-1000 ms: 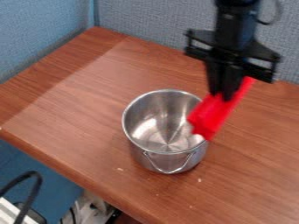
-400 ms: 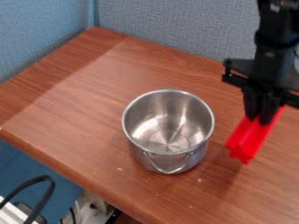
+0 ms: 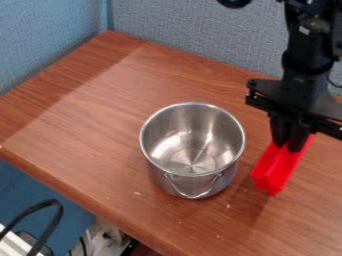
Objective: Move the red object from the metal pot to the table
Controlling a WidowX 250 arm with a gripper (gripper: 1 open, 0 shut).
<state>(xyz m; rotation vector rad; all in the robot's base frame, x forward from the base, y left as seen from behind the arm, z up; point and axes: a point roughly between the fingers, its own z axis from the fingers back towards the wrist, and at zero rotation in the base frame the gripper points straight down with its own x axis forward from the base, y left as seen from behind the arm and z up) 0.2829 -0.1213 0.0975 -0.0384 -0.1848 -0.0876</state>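
The camera view showed the black gripper (image 3: 293, 138) closed around the upper part of the red block (image 3: 278, 167), which slanted downward, its lower end just beside the metal pot (image 3: 193, 150), on the side away from the blue area. The pot stood upright on the wooden surface (image 3: 100, 110), its inside bare.

Wood tbl (image 3: 94, 100) w/ metal pot (image 3: 193, 150) on top.

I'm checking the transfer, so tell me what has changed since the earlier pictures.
The gripper carried the red block from the metal pot's right rim to the picture's right, beside the pot. It holds the block throughout. The pot and table stayed as they were.
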